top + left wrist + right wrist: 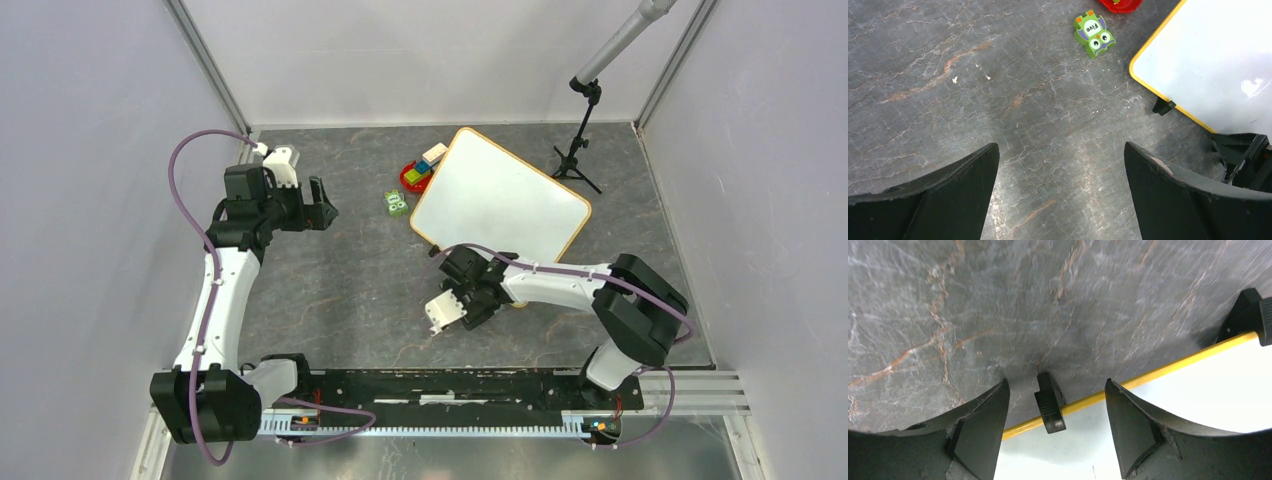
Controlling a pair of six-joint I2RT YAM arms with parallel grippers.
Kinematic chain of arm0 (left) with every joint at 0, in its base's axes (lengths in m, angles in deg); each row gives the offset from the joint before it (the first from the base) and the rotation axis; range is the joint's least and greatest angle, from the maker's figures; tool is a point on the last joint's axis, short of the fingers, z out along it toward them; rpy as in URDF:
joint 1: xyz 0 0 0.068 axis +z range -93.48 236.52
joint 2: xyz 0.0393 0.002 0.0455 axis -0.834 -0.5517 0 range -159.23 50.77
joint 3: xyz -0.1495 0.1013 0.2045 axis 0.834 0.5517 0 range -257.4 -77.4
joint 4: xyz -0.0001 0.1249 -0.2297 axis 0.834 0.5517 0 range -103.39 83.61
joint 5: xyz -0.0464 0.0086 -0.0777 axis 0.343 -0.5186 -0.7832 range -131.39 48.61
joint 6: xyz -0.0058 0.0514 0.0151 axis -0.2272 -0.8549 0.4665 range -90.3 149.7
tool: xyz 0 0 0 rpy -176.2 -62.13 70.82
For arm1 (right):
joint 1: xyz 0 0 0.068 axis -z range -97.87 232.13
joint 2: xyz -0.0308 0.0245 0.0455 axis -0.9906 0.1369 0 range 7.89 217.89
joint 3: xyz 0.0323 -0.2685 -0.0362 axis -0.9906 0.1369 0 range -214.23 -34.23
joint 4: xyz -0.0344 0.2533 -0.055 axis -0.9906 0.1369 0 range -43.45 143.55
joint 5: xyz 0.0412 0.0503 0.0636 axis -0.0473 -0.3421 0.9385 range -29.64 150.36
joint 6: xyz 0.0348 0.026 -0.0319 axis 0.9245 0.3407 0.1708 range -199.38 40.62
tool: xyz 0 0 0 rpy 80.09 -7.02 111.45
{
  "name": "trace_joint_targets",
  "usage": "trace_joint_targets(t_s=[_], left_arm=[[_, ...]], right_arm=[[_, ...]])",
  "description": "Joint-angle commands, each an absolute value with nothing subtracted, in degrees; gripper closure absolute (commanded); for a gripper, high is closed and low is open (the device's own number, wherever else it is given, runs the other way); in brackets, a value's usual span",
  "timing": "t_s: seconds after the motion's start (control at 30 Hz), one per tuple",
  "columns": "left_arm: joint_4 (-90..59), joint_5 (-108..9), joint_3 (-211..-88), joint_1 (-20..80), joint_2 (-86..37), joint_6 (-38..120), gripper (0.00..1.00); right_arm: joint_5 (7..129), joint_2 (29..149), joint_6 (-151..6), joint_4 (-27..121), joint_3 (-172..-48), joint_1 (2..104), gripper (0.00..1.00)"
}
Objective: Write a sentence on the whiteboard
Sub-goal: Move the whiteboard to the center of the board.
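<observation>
The whiteboard [500, 195] lies flat at the centre right of the table, turned at an angle, with a yellow-orange rim. Its face shows no blue writing; the sentence is not in view. No marker shows. My right gripper [452, 265] is open and empty over the board's near left edge. In the right wrist view [1057, 382] its fingers straddle a black clip [1050, 405] on the rim, apart from it. My left gripper [328, 205] is open and empty above bare table at the left [1060, 147]. The board's corner [1218, 65] shows in the left wrist view.
A green owl block [397, 203] marked "Five" [1094, 34] lies left of the board. A red bowl [413, 178] with coloured blocks sits at the board's far left corner. A black tripod stand [575, 155] stands behind the board. Walls enclose the table.
</observation>
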State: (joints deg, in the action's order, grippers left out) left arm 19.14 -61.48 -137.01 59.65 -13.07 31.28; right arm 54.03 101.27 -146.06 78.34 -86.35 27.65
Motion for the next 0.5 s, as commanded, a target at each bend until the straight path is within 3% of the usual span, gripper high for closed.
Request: trace_joint_targets(t_s=[0.0, 0.33, 0.47], left_arm=[[17.2, -63.53, -137.08, 59.64, -13.22, 31.9, 0.0], [16.4, -64.76, -136.37, 59.63, -13.37, 32.03, 0.0], [16.4, -65.05, -136.51, 59.66, -13.14, 32.31, 0.0]], right_arm=[[54.96, 100.09, -145.53, 82.3, -83.51, 31.78, 0.24], [55.39, 94.68, -146.75, 80.26, -81.61, 36.53, 0.22], [63.71, 91.31, -139.44, 81.49, -84.77, 36.5, 0.22]])
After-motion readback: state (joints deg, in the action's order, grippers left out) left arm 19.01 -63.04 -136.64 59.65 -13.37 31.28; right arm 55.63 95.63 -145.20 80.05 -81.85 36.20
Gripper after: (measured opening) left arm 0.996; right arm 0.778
